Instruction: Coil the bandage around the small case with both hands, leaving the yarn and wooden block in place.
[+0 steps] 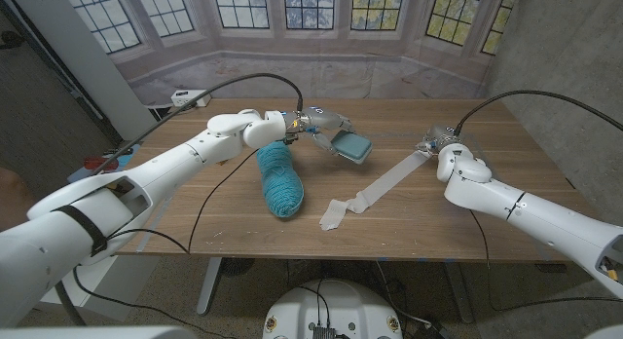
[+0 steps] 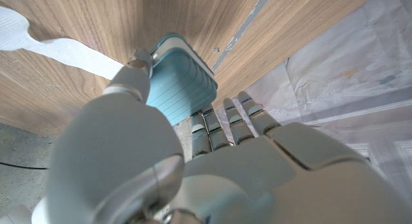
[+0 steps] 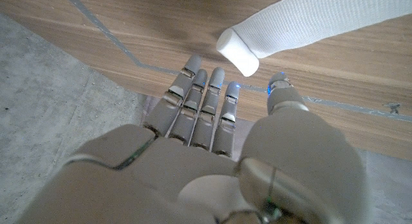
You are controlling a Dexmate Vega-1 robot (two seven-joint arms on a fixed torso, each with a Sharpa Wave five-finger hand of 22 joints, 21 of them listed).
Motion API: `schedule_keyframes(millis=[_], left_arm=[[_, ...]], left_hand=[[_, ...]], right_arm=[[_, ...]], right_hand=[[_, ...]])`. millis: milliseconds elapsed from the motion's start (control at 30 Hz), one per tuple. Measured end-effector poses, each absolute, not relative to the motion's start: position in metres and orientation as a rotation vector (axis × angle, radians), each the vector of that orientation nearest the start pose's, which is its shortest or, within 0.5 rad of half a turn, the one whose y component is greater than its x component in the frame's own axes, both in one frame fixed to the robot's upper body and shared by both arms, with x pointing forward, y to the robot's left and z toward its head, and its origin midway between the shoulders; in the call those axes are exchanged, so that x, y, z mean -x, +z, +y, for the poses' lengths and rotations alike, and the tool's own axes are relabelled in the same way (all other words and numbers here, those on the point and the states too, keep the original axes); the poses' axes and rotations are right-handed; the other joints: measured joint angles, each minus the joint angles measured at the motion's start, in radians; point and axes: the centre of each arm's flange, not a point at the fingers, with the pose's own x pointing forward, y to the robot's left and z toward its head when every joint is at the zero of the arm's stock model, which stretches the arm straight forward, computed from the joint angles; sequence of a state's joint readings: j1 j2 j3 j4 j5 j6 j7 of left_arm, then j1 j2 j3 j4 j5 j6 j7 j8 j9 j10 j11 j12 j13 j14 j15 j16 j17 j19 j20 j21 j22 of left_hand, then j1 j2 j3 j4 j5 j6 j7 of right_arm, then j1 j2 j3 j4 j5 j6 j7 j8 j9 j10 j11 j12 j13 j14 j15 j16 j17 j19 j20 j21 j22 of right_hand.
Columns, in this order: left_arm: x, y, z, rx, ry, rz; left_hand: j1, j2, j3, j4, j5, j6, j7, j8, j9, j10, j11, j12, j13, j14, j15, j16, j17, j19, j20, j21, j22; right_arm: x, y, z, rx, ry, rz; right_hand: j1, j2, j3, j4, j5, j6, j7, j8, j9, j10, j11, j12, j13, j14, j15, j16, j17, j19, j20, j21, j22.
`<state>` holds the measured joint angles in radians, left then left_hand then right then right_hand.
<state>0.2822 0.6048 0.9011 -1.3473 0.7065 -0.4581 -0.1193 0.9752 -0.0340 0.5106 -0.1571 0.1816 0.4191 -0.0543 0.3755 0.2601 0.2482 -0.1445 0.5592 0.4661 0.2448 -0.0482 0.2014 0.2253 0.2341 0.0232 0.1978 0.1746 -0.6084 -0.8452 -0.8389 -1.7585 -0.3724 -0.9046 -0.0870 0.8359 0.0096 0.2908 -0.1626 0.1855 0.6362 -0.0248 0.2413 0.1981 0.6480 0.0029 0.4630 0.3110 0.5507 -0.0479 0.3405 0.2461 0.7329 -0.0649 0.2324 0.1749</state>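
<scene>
head view | left hand [image 1: 313, 122] fingers grip ribbed teal case [image 1: 350, 145] | right hand [image 1: 435, 142] fingers spread, empty | flat white bandage [image 1: 375, 193]

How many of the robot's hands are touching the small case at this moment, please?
1. The left hand grips the small case near the table's middle. The right hand is apart from it, at the bandage's far end, fingers open beside the rolled end.

A wooden desk [image 1: 506, 125] stands before a backdrop of leaded bay windows [image 1: 311, 8], apparently printed; grey walls [image 1: 574, 47] flank it, concrete floor [image 1: 506, 290] below.
</scene>
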Motion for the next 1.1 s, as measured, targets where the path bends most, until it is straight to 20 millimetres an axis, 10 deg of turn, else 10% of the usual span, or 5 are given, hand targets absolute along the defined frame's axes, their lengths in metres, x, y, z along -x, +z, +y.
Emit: schedule_keyframes(millis=[1100], left_arm=[[-0.623,0.078,0.091,-1.791,-0.493,-1.028]], left_hand=[[0.002,0.000,0.000,0.000,-0.001,0.000,0.000,0.000,0.000,0.000,0.000,0.000,0.009,0.000,0.000,0.000,0.005,0.000,0.000,0.000,0.000]], right_arm=[[-0.645,-0.020,-0.309,1.380,-0.453,-0.128]], right_hand=[[0.057,-0.003,0.000,-0.006,0.011,0.164,-0.049,0.012,0.000,0.165,-0.069,0.104,0.036,0.147,-0.018,0.034,0.017,0.091,-0.030,0.006,0.000]])
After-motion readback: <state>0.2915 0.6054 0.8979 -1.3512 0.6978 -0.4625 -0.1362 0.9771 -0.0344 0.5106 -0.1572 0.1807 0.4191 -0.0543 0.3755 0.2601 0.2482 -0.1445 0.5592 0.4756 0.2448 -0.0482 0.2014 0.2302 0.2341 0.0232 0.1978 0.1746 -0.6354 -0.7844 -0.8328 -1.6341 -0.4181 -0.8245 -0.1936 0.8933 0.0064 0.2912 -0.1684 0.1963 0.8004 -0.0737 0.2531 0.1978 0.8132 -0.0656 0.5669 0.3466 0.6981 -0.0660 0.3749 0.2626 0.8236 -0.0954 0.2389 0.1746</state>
